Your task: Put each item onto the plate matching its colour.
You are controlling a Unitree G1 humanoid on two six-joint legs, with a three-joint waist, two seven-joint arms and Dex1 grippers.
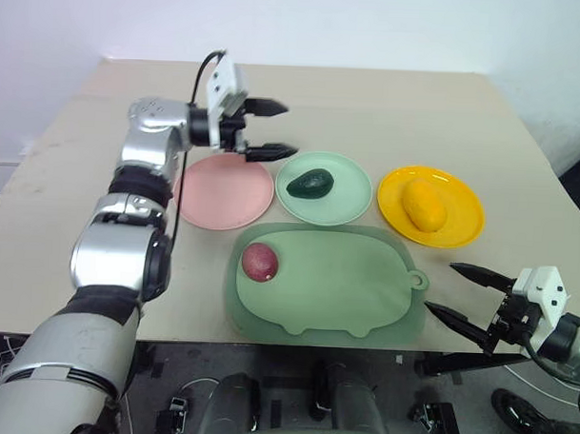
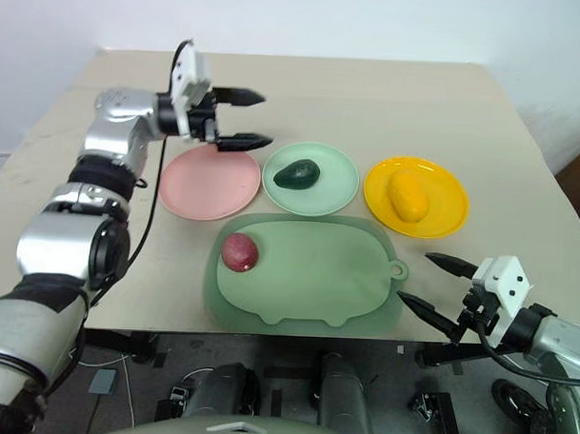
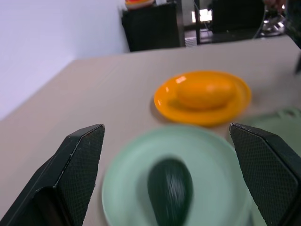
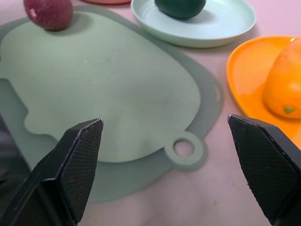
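My left claw (image 1: 270, 130) and right claw (image 1: 466, 294) both gape empty. Risk: the round reddish-purple fruit (image 1: 260, 262) rolls off the cutting board (image 1: 354, 281) if nudged before reaching the pink plate (image 1: 224, 192).

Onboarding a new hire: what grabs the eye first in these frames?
The row of three plates: the avocado lies on the mint green plate, the yellow-orange fruit on the yellow-orange plate, the pink plate bare. The reddish-purple fruit sits on the cutting board. The left gripper hangs open above the pink plate's far edge.
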